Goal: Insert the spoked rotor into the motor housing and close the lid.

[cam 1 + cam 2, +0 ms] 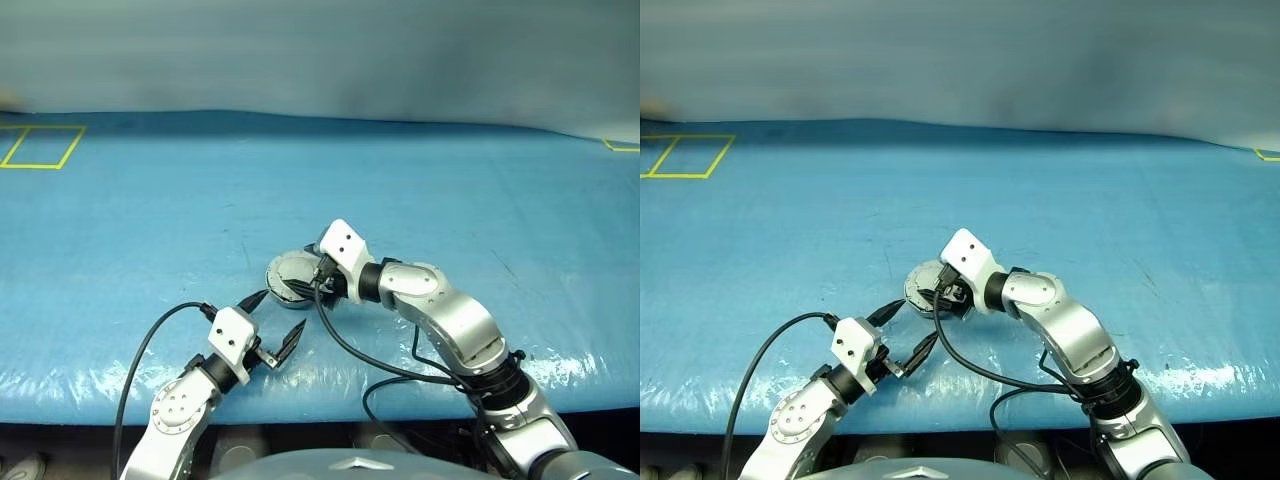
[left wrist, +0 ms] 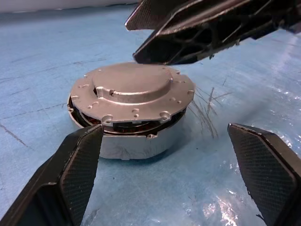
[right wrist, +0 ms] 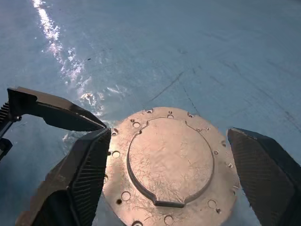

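Note:
The lid (image 2: 131,87), plain light grey face up, lies on top of the motor housing (image 2: 131,148) on the blue table. A dark gap with brown windings shows between the two. The spoked rotor is hidden. My right gripper (image 3: 167,134) hangs open just above the lid, its fingers (image 2: 197,33) spread to either side of it. My left gripper (image 1: 275,320) stands open, level and a short way in front of the housing, touching nothing. One left finger (image 3: 51,110) shows beside the lid in the right wrist view.
A blue sheet (image 1: 450,200) covers the table, and its front edge runs close to both arms. Yellow tape marks lie at the far left (image 1: 40,147) and far right (image 1: 622,145). A black cable (image 1: 140,350) loops off my left wrist.

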{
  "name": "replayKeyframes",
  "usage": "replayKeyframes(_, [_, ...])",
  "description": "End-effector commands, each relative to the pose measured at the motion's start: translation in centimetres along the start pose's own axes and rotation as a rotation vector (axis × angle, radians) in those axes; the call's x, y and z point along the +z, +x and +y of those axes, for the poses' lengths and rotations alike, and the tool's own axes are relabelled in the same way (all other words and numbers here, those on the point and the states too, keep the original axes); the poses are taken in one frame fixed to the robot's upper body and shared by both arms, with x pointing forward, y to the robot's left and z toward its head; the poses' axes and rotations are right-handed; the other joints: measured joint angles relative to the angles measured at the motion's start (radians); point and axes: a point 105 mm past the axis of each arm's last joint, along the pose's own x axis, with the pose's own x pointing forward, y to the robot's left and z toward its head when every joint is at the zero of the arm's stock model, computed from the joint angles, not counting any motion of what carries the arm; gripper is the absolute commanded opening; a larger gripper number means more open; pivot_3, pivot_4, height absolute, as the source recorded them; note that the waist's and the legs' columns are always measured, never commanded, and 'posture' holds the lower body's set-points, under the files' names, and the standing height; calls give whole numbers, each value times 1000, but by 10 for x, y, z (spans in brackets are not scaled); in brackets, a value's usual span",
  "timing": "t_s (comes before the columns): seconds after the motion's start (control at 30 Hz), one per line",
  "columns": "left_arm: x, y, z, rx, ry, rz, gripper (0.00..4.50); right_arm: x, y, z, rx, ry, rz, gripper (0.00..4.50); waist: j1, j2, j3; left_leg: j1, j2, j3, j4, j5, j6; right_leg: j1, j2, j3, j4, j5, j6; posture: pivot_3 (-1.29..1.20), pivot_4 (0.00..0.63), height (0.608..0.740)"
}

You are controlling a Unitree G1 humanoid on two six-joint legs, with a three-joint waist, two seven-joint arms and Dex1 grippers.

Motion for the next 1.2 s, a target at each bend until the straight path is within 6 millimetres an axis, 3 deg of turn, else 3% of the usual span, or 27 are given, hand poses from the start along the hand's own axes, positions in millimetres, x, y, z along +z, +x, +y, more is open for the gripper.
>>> replayKeyframes(0.03, [4, -2, -2, 8, -1, -18, 4500, 5, 5, -1, -36, -17, -42, 4456, 0, 0, 0, 0, 0, 0, 0, 0, 0, 0, 0, 0, 0, 1, 2, 0, 150, 740])
replayKeyframes(0.53, [1, -12, 2, 55, -11, -7, 4500, -34, 24, 18, -63, -66, 12, 4456, -1, -1, 0, 2, 0, 0, 0, 0, 0, 2, 0, 0, 0, -1, -1, 0, 150, 740])
replayKeyframes(0.7, [1, -12, 1, 50, -13, -8, 4500, -33, 27, 21, -72, -42, -1, 3032, -2, -2, -1, 2, 0, 0, 0, 0, 0, 2, 0, 0, 0, -1, -2, 0, 150, 740])
replayKeyframes(0.97, [3, -11, 1, 44, -19, -11, 4500, -31, 27, 21, -93, -72, 13, 3034, -3, -2, -2, 3, 0, 0, 0, 0, 0, 3, 0, 0, 0, -1, -2, 0, 150, 740])
replayKeyframes(1.2, [4, -10, 0, 42, -19, -10, 4500, -48, 27, 24, -66, -114, 171, 3034, 0, -3, -4, 4, 0, 0, 0, 0, 0, 3, 0, 0, 0, -1, -2, 0, 150, 740])
